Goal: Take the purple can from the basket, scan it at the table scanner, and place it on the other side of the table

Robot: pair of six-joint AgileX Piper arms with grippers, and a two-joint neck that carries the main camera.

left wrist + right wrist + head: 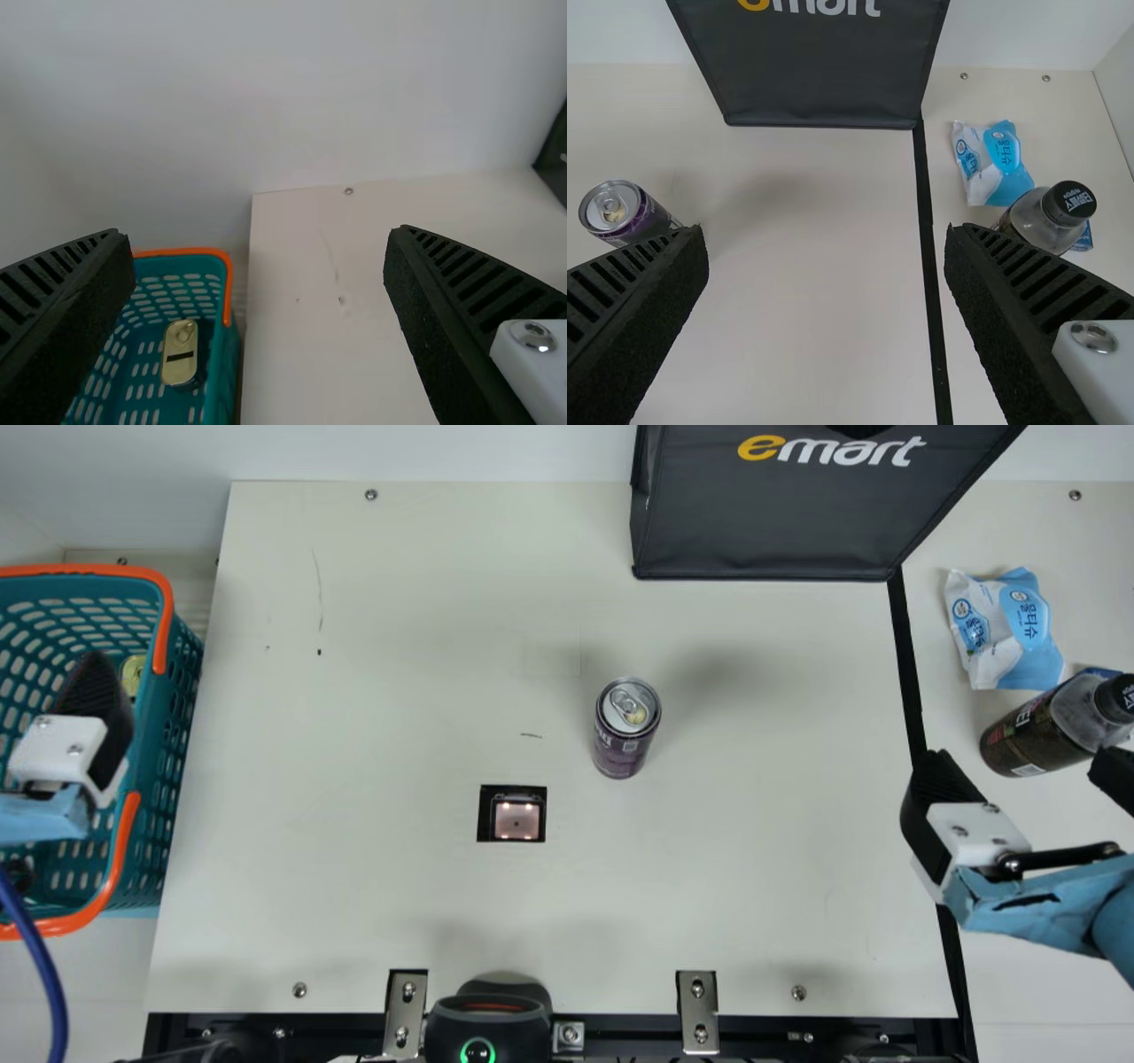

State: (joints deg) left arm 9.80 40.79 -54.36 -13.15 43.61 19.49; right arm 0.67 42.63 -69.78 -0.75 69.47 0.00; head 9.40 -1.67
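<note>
The purple can (623,735) stands upright on the table (354,903), behind and to the right of the square scanner window (516,820), touched by no gripper. My left gripper (66,748) is over the basket (133,850) at the far left. In the left wrist view my left gripper (257,237) is open with nothing held. My right gripper (1019,766) is open and empty near the black line on the right. The right wrist view has my right gripper (826,234) with its fingers wide apart and the purple can (625,214) beyond one finger.
A pale-lidded can (181,352) lies in the basket. At the back stands a black bag (762,514). A blue-and-white wipes pack (1005,629) and a dark bottle (1032,731) lie right of the black line. A round black device (483,1027) sits at the front edge.
</note>
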